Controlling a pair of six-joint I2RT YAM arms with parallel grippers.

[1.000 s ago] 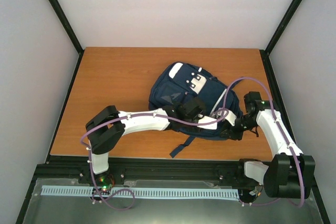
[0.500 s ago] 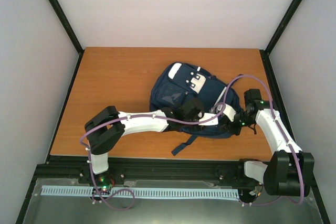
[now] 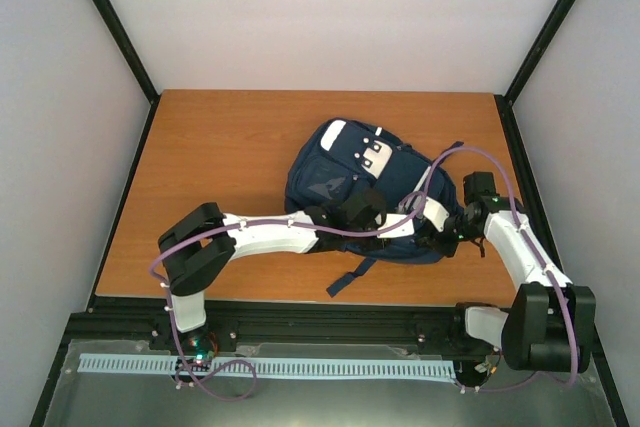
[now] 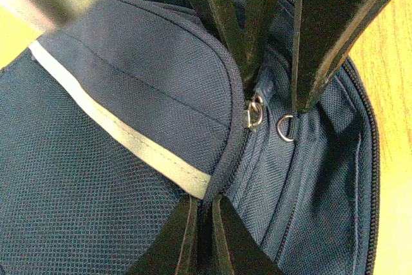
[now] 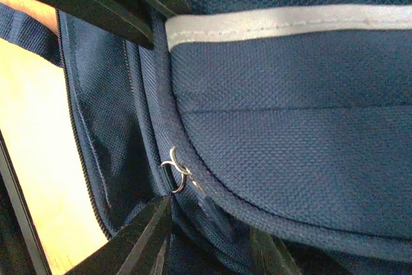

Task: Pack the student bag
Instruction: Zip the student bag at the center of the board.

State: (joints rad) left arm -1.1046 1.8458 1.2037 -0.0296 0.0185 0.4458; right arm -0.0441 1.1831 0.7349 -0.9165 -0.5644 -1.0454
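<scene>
The bag (image 3: 350, 162) lies on the counter (image 3: 220, 147), its zip end caught between both pincers. The left pincer (image 4: 205, 233) has just pressed together on the piped seam (image 4: 222, 159), directly below the zip rings (image 4: 255, 113), so that edge is now anchored. Facing it, the right pincer (image 5: 209, 227) has edged in and stands partly spread astride the blue pull tab (image 5: 215, 214), not clamped on it. The zip looks shut, so this seems to be the opening stage, with one side braced and the pull next.
</scene>
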